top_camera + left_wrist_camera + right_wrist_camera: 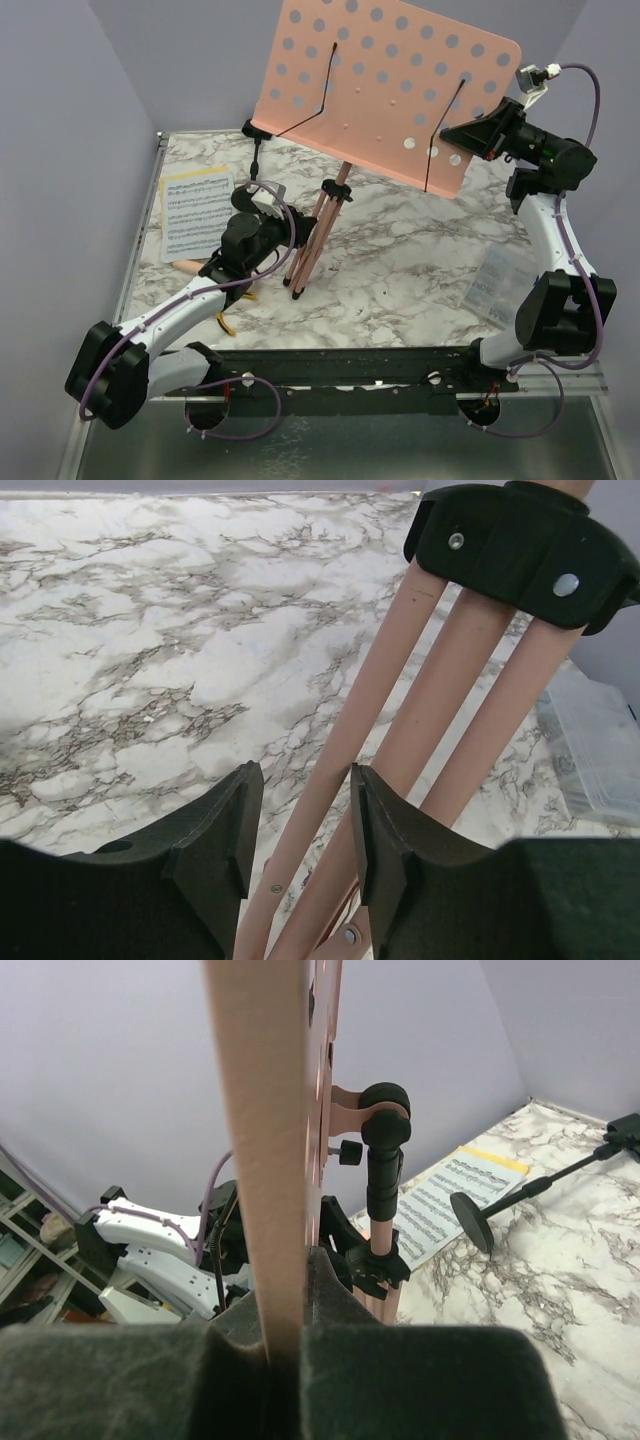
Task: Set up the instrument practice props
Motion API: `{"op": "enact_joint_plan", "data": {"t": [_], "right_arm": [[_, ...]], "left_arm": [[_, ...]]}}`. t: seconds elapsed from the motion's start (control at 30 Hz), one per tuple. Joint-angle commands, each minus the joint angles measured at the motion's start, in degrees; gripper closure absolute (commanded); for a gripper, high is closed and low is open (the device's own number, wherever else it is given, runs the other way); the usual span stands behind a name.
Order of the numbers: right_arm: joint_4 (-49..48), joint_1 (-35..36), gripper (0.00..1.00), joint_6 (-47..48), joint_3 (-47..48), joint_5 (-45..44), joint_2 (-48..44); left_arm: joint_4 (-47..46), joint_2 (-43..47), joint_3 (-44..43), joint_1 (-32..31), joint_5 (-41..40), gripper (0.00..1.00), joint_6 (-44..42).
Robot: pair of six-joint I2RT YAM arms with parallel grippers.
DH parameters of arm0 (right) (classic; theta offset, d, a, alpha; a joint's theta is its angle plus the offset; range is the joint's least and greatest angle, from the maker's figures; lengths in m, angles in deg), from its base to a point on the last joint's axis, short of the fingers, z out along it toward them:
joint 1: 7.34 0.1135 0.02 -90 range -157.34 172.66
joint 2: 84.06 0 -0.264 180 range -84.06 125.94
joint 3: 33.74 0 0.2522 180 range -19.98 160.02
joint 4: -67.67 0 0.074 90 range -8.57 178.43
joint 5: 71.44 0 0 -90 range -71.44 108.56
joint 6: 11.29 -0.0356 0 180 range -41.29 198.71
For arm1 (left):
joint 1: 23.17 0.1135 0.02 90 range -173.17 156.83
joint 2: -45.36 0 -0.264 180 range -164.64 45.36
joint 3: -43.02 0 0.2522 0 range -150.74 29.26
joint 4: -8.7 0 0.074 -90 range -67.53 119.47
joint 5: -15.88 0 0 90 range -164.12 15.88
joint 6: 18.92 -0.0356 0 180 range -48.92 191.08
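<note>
Left gripper (pixel 302 825): spread, its fingers flanking one leg of the tripod (pixel 375 690) low over the table (pixel 400 250).
Right gripper (pixel 285 1345): pinching the right edge of the desk (pixel 390 90).
Desk: raised above the tripod.
Pages (pixel 195 212): flat, far left.

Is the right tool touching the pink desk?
Touching. The right wrist view shows the desk edge-on, pinched in the right tool with no gap on either side.
</note>
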State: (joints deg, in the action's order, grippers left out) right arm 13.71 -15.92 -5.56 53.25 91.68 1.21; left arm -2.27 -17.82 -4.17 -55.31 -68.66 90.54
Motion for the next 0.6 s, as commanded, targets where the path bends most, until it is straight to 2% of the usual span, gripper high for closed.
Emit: {"op": "enact_joint_plan", "data": {"t": [0.0, 0.17, 0.2, 0.27, 0.4, 0.57], "right_arm": [[-6.94, 0.36, 1.0, -1.13, 4.21, -2.11, -2.64], [-6.57, 0.67, 1.0, -1.42, 5.12, -1.85, -3.1], [-6.31, 0.91, 1.0, -1.45, 5.49, -1.75, -3.03], [-6.19, 1.63, 1.0, -1.45, 5.93, -1.66, -3.01], [-4.72, 3.01, 1.0, -0.85, 6.95, -0.82, -2.78], [2.35, 5.71, 1.0, 4.44, 9.82, 0.72, -3.4]], "left_arm": [[0.1, -2.82, -2.11, -1.54, -4.96, 0.57, -1.54], [0.03, -7.03, -4.58, -2.97, -8.44, 0.64, -2.93], [0.0, -8.01, -5.45, -3.53, -8.56, 0.62, -3.69], [0.03, -9.95, -7.44, -4.81, -9.15, 0.49, -5.84], [0.21, -13.44, -10.77, -5.94, -9.54, 0.33, -9.38], [-0.9, -17.42, -14.99, -6.02, -7.44, 0.28, -12.7]]}}
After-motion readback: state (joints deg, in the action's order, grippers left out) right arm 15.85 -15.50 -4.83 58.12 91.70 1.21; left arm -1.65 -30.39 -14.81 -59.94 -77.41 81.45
